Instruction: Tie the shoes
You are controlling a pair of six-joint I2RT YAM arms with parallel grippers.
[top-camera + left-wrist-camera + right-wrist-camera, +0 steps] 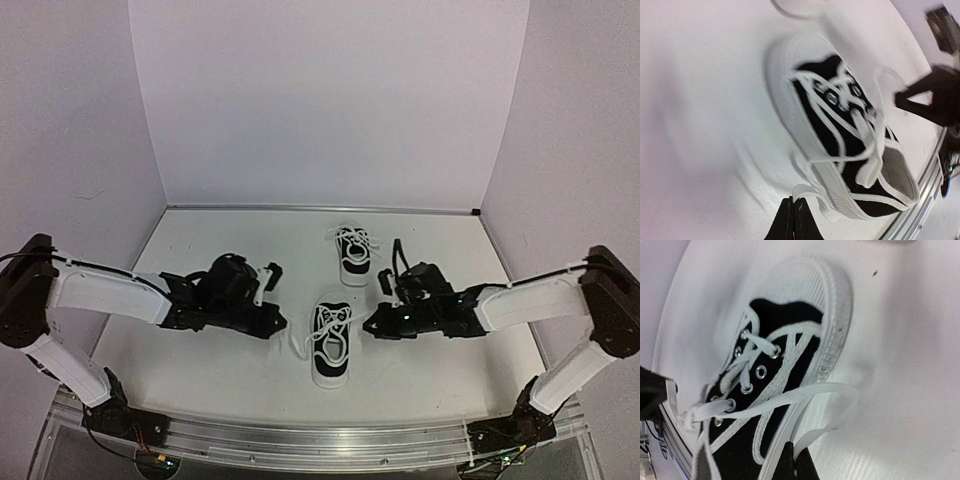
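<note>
The nearer shoe [331,340] is lying at lower centre on the bench [220,235], its mate [352,255] just above. Both arms are reaching low and inward, with the left gripper [283,322] and right gripper [368,325] closed, flanking it beside loose laces [790,395].

The left wrist view is blurred, and the left tool [792,204] shows only its closed tips at the bottom edge. The right wrist view cuts off the heel of the near shoe [780,365]. Its lace [805,392] reaches the right tool [791,451], perhaps pinched there. From above, the far shoe [352,255] is too small to tell any knot.
</note>
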